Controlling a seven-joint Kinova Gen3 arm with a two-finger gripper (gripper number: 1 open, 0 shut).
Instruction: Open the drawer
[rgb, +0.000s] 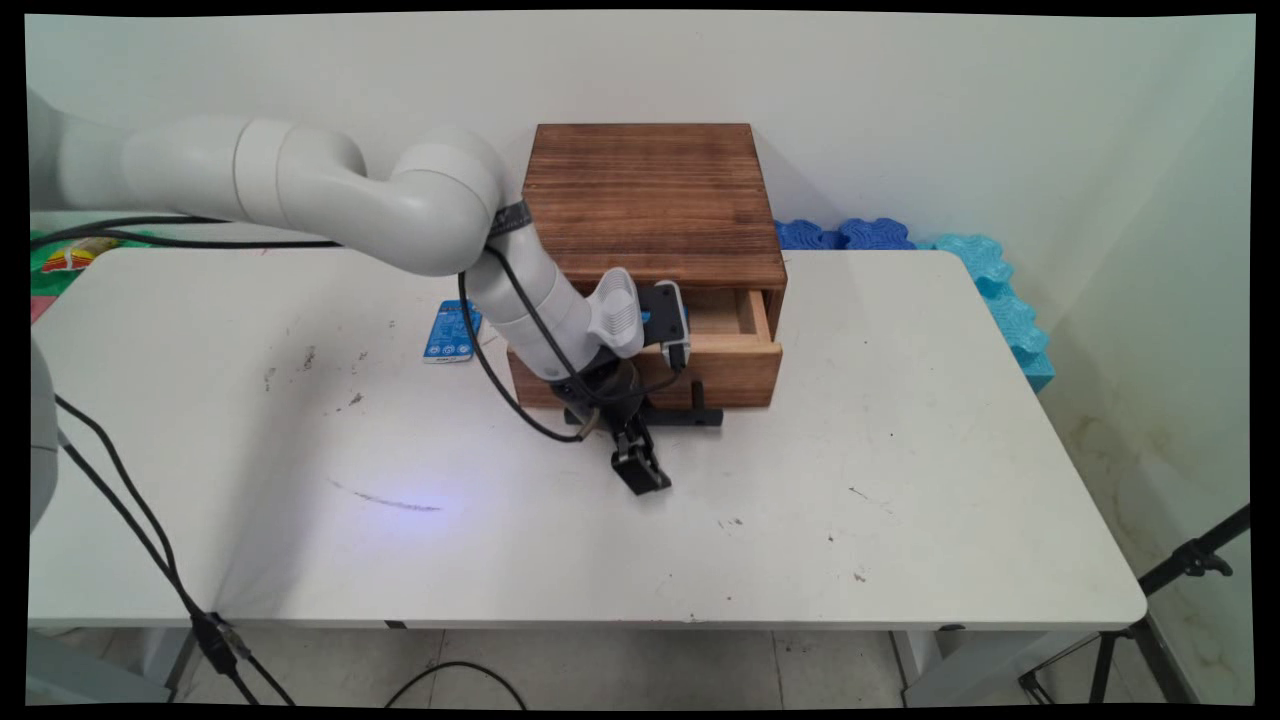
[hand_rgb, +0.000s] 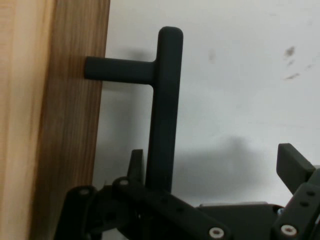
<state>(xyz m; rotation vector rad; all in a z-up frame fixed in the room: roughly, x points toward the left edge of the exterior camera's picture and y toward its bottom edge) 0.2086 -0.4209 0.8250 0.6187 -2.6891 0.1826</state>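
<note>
A dark wooden box (rgb: 655, 200) stands at the back middle of the white table (rgb: 900, 480). Its lower drawer (rgb: 735, 345) is pulled partly out, and the visible part of its inside holds nothing. A black bar handle (rgb: 695, 412) (hand_rgb: 162, 110) sticks out from the drawer front (hand_rgb: 70, 150). My gripper (rgb: 640, 468) (hand_rgb: 215, 162) hangs low over the table just in front of the drawer and is open. In the hand view one finger (hand_rgb: 136, 162) lies between the wood and the bar, the other finger (hand_rgb: 295, 167) stands far off on the opposite side. The fingers do not press the handle.
A small blue packet (rgb: 450, 332) lies flat left of the box, partly behind the arm. Blue foam pieces (rgb: 985, 280) line the wall past the table's back right corner. A black tripod (rgb: 1170, 580) stands on the floor at the lower right.
</note>
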